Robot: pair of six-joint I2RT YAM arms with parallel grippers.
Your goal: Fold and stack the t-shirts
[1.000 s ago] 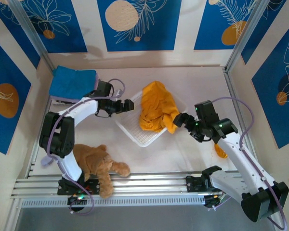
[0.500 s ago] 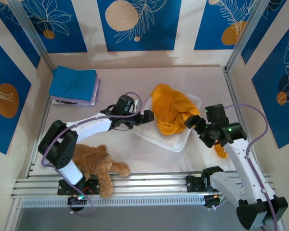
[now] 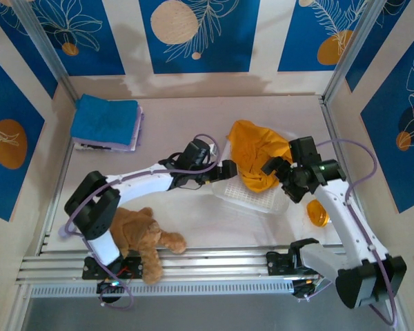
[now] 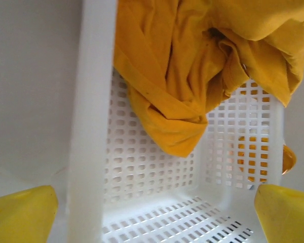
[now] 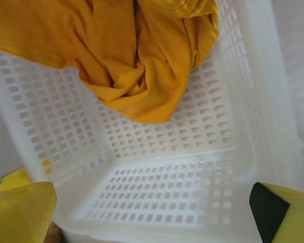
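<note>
Over by the far-left corner, overhead cam catching blue tee (image 3: 105, 118) stacked on lilac tee (image 3: 137, 131), wrist cams peering into white basket (image 4: 157, 167) with mustard tee (image 4: 192, 76) spilling out, left gripper (image 3: 224, 169) and right gripper (image 3: 270, 167) gaping wide, clamping nothing.

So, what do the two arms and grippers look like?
The left arm and right arm have white links, black joints and a looping lilac cable each. The left gripper and right gripper are black with yellow fingers. A green light glows on the right arm.
</note>
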